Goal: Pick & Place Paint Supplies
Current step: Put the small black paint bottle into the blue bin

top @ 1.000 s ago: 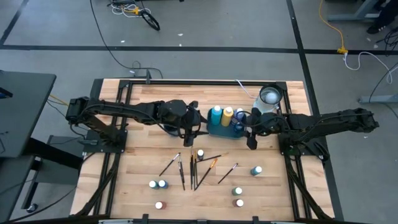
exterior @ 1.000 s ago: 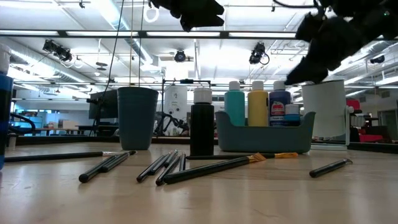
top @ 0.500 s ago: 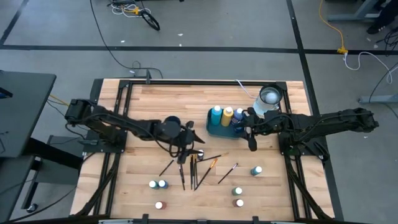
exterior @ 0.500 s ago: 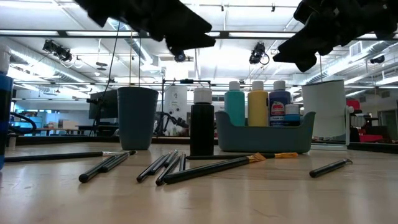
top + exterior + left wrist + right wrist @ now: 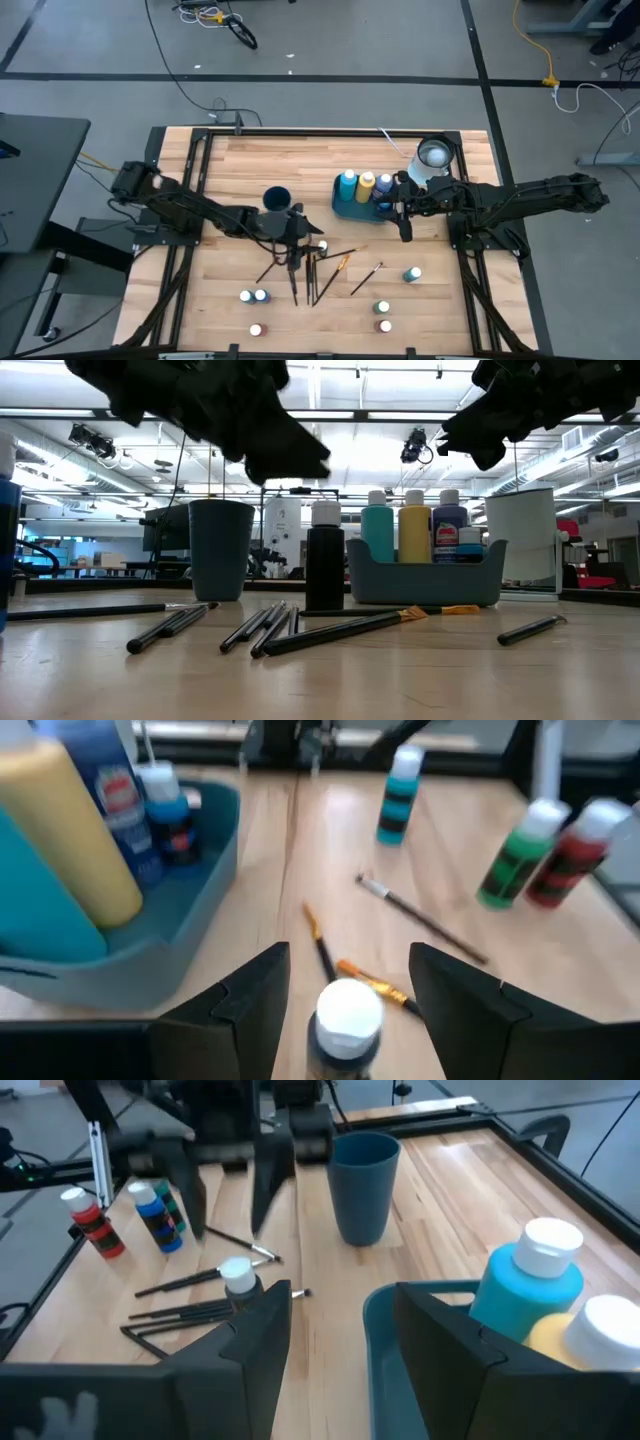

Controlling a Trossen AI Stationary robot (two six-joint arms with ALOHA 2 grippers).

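A black paint bottle with a white cap (image 5: 322, 247) stands upright on the table among several dark-handled paintbrushes (image 5: 312, 270). My left gripper (image 5: 297, 242) hangs open just left of and above it. In the left wrist view the cap (image 5: 347, 1012) shows between the two open fingers, with a gap on each side. More small bottles stand toward the near edge, a blue and teal pair (image 5: 253, 296) and a green one beside a red one (image 5: 383, 316). My right gripper (image 5: 403, 230) waits open in the air beside the blue caddy (image 5: 343, 208).
The caddy holds teal, yellow and blue bottles (image 5: 414, 525). A dark blue cup (image 5: 277, 198) stands behind my left gripper. A white cup (image 5: 433, 155) stands at the far right. A teal bottle (image 5: 412, 273) stands alone at the right. Bare wood lies along the far edge.
My left gripper has come down and toward the table's near edge, from beside the blue cup to just above the black bottle and the brushes, rolling a little, its fingers still open. My right gripper has tipped up toward level and moved a little up and sideways.
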